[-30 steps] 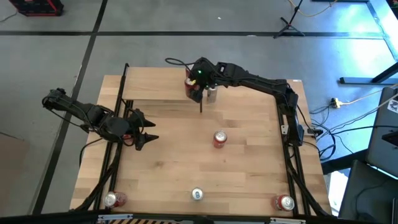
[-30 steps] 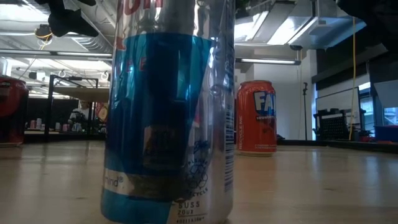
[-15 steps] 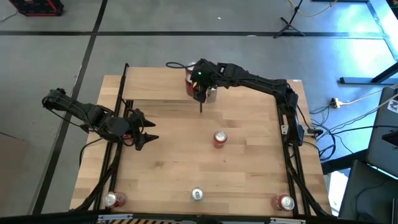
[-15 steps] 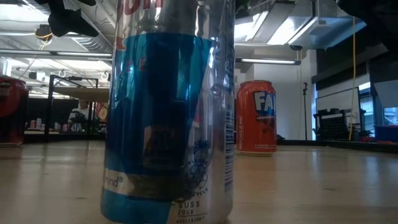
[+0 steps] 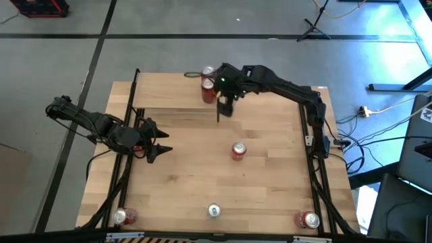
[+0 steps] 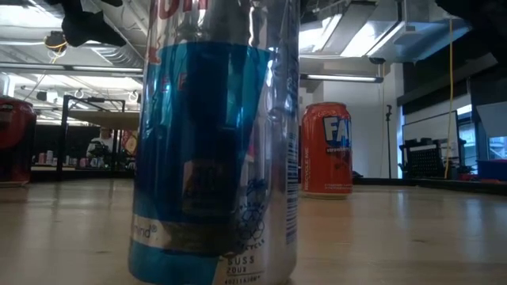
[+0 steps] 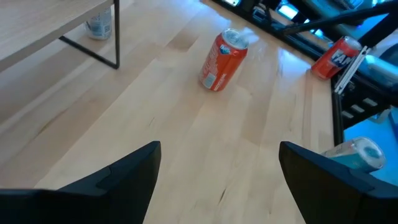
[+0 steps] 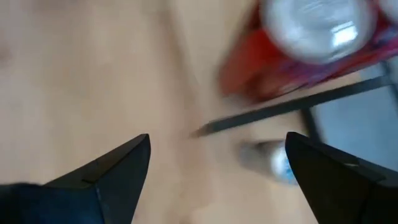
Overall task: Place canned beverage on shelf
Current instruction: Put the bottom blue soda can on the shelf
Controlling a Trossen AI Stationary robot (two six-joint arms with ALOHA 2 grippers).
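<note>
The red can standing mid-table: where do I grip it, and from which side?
The red can stands upright, alone on the table, lid up. Probably best to grip across its round side wall at mid-height, descending from above or coming in level. The open right gripper, near the shelf, seems nearest.

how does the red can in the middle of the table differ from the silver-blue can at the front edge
The red can is orange-red; the silver-blue can is silver with blue panels. In the low view the silver-blue can fills the frame, nearest the camera, while the red can stands farther back. Both stand upright on the table, untouched by either tool.
</note>
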